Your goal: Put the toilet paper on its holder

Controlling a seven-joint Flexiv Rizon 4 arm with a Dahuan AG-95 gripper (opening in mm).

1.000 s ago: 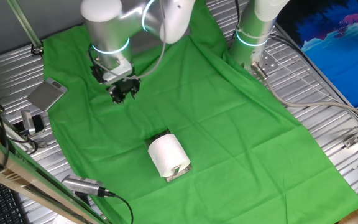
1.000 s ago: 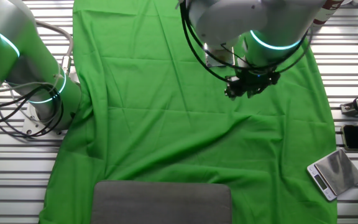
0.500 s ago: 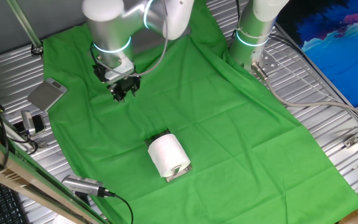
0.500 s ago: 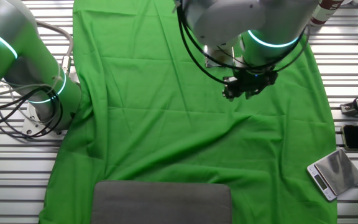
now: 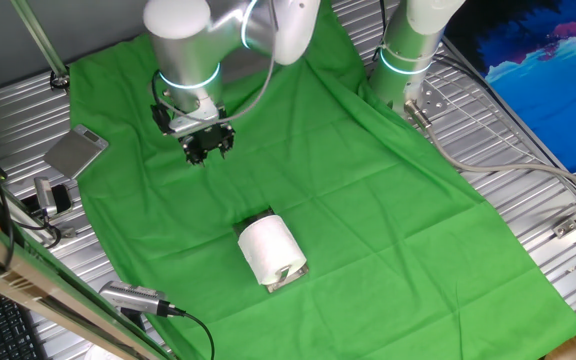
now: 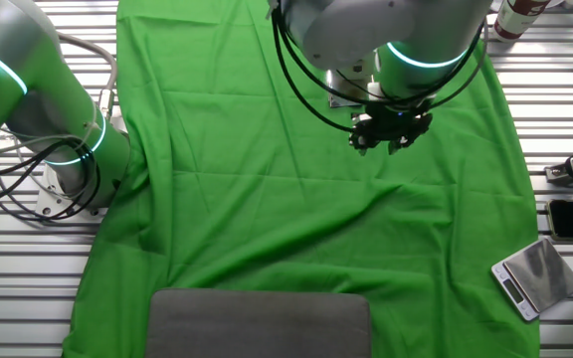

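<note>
The toilet paper (image 5: 270, 249), a small white roll, lies across the chrome holder (image 5: 290, 278) on the green cloth, near the front of one fixed view. Only a shiny corner of the holder and a dark end piece show around the roll. My gripper (image 5: 208, 148) hangs over the cloth behind and left of the roll, well apart from it. Its short black fingers stand slightly apart and hold nothing. In the other fixed view my gripper (image 6: 386, 139) is at the upper middle, and my arm hides the roll there.
The green cloth (image 5: 398, 220) covers the table. A silver scale (image 5: 76, 152) lies left of it and also shows in the other fixed view (image 6: 535, 276). A dull grey plate (image 6: 260, 323) lies at the back edge. A second arm's base (image 5: 406, 60) stands at the back.
My gripper has shifted a little to the right in one fixed view and to the left in the other. The roll and holder have not moved.
</note>
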